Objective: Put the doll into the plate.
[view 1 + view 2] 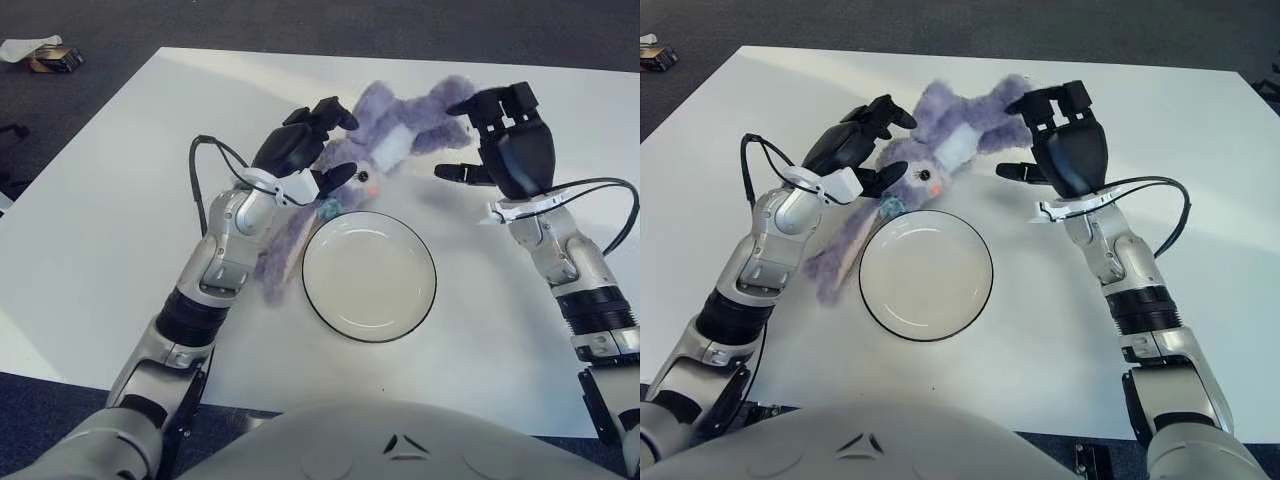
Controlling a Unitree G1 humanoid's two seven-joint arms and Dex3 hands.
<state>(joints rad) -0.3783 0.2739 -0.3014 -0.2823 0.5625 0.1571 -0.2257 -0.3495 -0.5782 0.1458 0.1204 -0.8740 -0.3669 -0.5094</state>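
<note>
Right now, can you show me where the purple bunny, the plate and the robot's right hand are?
purple bunny (392,128), left eye view, on its fluffy body.
plate (369,275), left eye view, on its bare white middle.
right hand (1065,150), right eye view, on the black back of the hand.

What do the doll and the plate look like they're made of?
Doll: soft plush fabric, purple with a white patch, judging by its fuzzy pile and limp, drooping ears. Plate: likely glazed ceramic, possibly melamine; smooth cream surface with a thin dark rim.
</note>
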